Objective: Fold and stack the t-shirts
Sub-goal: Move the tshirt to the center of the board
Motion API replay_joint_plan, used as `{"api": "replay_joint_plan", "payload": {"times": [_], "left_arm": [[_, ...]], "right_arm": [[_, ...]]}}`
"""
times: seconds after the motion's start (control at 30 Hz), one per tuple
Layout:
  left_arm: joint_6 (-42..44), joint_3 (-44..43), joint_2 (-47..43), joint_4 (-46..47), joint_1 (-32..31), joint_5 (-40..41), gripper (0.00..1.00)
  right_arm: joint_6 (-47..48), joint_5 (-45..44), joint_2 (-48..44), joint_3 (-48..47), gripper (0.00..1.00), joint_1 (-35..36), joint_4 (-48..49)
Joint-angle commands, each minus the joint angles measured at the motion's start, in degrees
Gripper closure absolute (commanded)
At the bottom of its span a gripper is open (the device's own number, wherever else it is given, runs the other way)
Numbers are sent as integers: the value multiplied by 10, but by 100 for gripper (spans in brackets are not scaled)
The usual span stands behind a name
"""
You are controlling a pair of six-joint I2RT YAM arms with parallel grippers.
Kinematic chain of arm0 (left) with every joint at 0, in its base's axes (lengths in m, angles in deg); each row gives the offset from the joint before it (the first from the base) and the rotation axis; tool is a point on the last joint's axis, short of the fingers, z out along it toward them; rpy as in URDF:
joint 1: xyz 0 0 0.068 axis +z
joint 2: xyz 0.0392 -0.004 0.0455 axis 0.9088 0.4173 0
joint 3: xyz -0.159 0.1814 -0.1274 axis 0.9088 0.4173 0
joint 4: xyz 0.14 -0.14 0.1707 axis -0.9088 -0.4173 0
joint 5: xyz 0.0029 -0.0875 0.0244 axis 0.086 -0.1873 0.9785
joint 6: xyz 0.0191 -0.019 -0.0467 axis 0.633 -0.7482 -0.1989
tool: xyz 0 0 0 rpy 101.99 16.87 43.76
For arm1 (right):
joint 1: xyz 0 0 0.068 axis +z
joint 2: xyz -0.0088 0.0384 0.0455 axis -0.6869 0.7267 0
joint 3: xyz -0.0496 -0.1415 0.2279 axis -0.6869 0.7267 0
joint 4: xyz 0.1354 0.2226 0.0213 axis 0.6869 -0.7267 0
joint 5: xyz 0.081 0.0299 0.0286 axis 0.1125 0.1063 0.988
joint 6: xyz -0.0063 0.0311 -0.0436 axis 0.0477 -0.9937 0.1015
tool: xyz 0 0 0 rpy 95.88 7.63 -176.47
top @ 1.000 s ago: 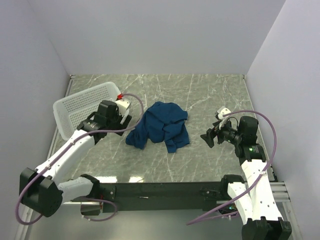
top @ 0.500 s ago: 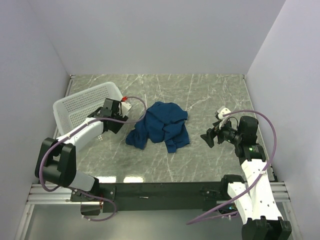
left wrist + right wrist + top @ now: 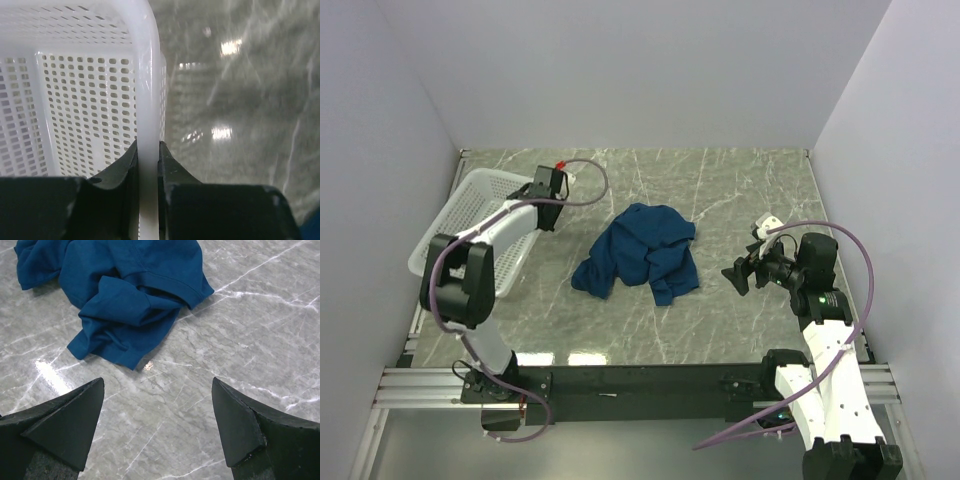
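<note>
- Gripping the rim of the white mesh basket [image 3: 90, 100] with my left gripper [image 3: 148, 150], at the far-left corner of the table [image 3: 740, 190].
- My right gripper [image 3: 157, 385] hangs wide open near the right edge.
- The dark blue t-shirt [image 3: 645, 250] lies crumpled mid-table, unheld.

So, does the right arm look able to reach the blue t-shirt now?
Probably yes: the right hand is open and faces the t-shirt, with only bare table between them.

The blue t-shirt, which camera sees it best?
The top external view: the whole crumpled t-shirt is in sight. The right wrist view shows it closer but cut off at the edge. The left wrist view shows the basket and only a blue sliver.
</note>
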Motion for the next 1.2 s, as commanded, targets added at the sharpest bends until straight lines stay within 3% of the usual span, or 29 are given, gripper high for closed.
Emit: {"api": "replay_joint_plan", "payload": {"times": [0.0,0.2,0.33,0.73,0.9,1.0,1.1,1.13,1.17], "left_arm": [[-36,-74,47,27,18,1,99],[-13,-221,142,34,55,31,100],[-40,-328,200,-4,78,30,99],[-64,-499,305,-13,94,64,99],[-66,-508,319,7,109,61,99],[-79,-520,331,8,121,54,89],[-94,-527,334,18,127,19,66],[-100,-527,332,22,128,7,47],[-101,-529,329,25,127,-7,40]], "right_arm": [[5,4,-5,-18,7,-4,0],[5,9,-2,-18,7,-5,-1],[6,9,2,-18,7,-5,-2],[6,6,13,-18,7,-5,-1],[4,4,17,-16,7,-6,-1],[5,7,22,-16,7,-7,-1],[5,9,26,-17,7,-8,-1],[5,10,27,-17,7,-8,-1],[6,10,27,-16,7,-9,-2]]}}
